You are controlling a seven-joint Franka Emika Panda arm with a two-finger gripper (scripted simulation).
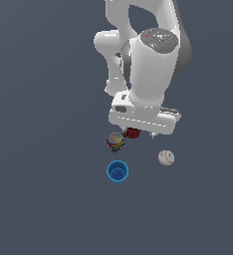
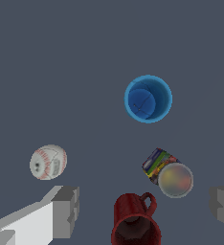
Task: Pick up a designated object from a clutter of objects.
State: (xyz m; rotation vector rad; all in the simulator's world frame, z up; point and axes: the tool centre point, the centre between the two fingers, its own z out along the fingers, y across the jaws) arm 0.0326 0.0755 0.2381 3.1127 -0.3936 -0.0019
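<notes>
The white baseball with red stitching (image 1: 166, 158) lies on the grey floor, to the exterior view's right of the blue cup (image 1: 117, 172). It also shows in the wrist view (image 2: 48, 162). My gripper (image 2: 145, 211) is open and empty, raised above the clutter. Its grey fingertips (image 2: 67, 210) stand wide apart on either side of the dark red mug (image 2: 135, 222) below. The baseball lies apart from the gripper, just outside one fingertip. In the exterior view the hand (image 1: 144, 117) hides the fingers and part of the mug (image 1: 132, 133).
The multicoloured can with a silver top (image 1: 115, 141) lies beside the mug and also shows in the wrist view (image 2: 167, 173). The blue cup (image 2: 148, 98) stands upright, open side up. The floor (image 1: 44, 199) is plain dark grey.
</notes>
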